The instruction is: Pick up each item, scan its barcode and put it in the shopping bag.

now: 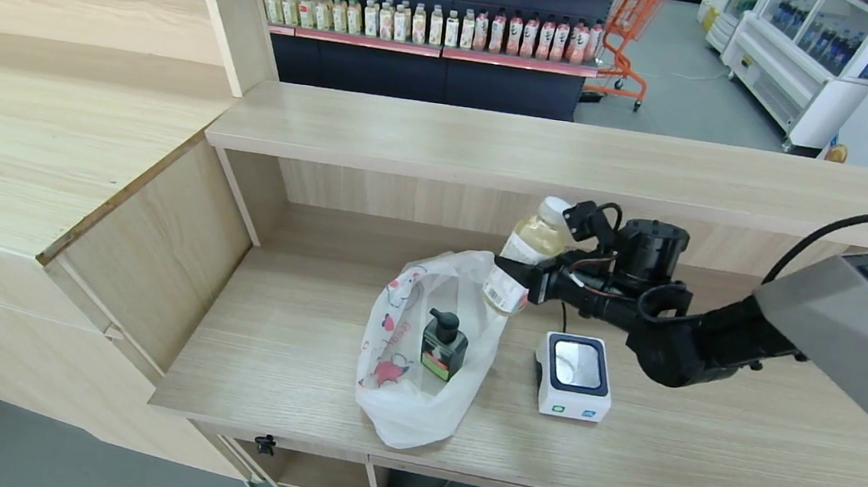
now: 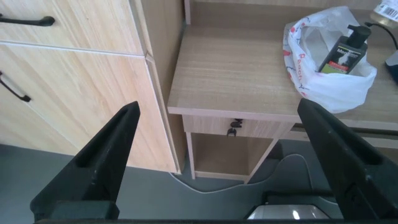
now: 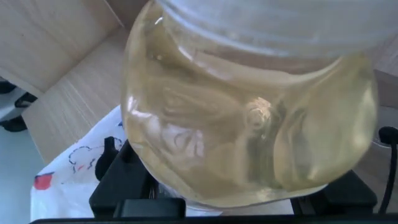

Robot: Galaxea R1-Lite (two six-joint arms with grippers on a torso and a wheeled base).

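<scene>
Here, on the desk, a white bag lies open. At its far right rim the right end effector clamps a tilted bottle, base toward the bag's mouth. The left end effector, spread wide, hangs well left of the bag. A scanner sits right of it, and a pump bottle is inside. Labels are unreadable.

Light: bright and even, from overhead; the pale wood is lit alike all over.
Shadows: soft, under the counter ledge and beside the shopping bag.
Glare: pale reflection on the scanner window; white glints on the bottle in the right wrist view.
Distortion: straight counter edges bow toward the head view's borders.
</scene>
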